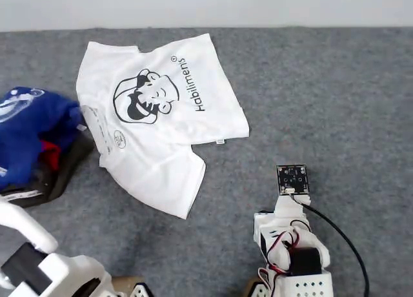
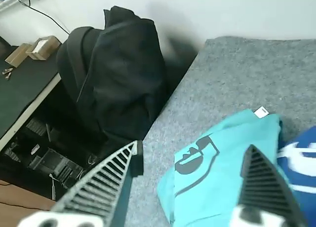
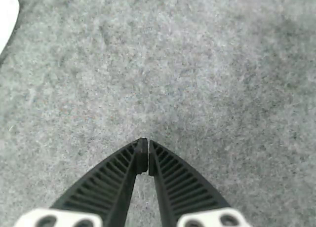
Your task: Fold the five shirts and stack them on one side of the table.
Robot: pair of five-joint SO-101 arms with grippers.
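Hiding lower layers, shirt pile [image 1: 35, 145], edge-cropped

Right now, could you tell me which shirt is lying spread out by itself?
The white shirt with the black cartoon print; the blue shirt and others lie bunched together beside it.

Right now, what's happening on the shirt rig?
Nothing is being held. The white shirt lies spread out and unfolded on the grey table. A heap with a blue shirt on top sits at the table's left edge. The left gripper is open above a teal shirt near the table's edge. The right gripper is shut over bare table. No folded stack is visible.
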